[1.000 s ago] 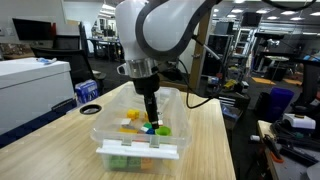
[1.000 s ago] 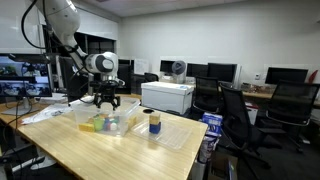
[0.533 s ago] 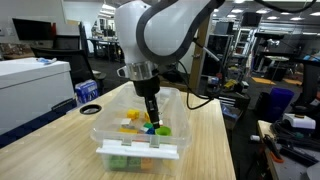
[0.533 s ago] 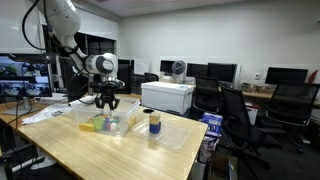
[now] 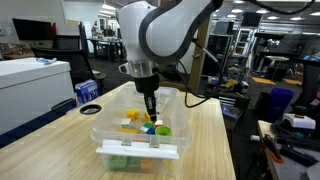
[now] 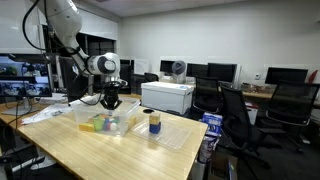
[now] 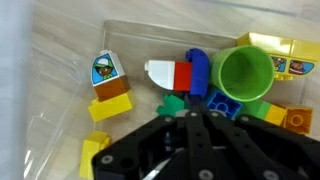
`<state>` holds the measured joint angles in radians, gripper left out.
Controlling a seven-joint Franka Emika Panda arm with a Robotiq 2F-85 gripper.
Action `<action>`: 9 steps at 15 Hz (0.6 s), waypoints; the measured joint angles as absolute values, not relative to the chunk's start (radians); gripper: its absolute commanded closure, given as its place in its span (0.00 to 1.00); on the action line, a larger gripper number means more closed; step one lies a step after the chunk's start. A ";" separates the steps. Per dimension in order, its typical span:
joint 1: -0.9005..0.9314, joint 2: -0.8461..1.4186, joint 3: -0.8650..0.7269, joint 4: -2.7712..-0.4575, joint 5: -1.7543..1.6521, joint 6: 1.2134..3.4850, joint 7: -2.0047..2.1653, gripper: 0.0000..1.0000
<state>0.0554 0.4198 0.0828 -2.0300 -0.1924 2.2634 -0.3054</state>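
Note:
In both exterior views my gripper [image 5: 150,117] [image 6: 110,103] reaches down into a clear plastic bin [image 5: 108,131] [image 6: 82,117] of toy blocks on the wooden table. In the wrist view the gripper [image 7: 192,105] is shut, its black fingers pressed together. The tips sit between a dark green piece [image 7: 172,103] and a blue brick [image 7: 222,105], just below a blue piece [image 7: 199,70] and a white-and-red piece [image 7: 167,73]. I cannot tell whether anything is pinched. A green cup [image 7: 243,72] lies to the right. A yellow picture block [image 7: 103,69] lies at the upper right.
A stack of two blocks [image 6: 154,122] stands on a clear tray beside the bin. A blue box [image 5: 88,91] stands beyond the table's edge near a white cabinet [image 5: 30,90]. A white storage box [image 6: 167,96] and office chairs [image 6: 235,115] stand behind.
The gripper's fingers have come together from wide open to shut, staying low inside the bin. The arm has barely shifted.

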 measured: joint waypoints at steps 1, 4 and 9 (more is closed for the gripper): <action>0.055 0.421 0.079 -2.030 -0.195 2.274 -0.305 0.72; 0.039 0.430 0.082 -2.031 -0.210 2.276 -0.476 0.51; 0.021 0.451 0.085 -2.041 -0.292 2.363 -0.720 0.06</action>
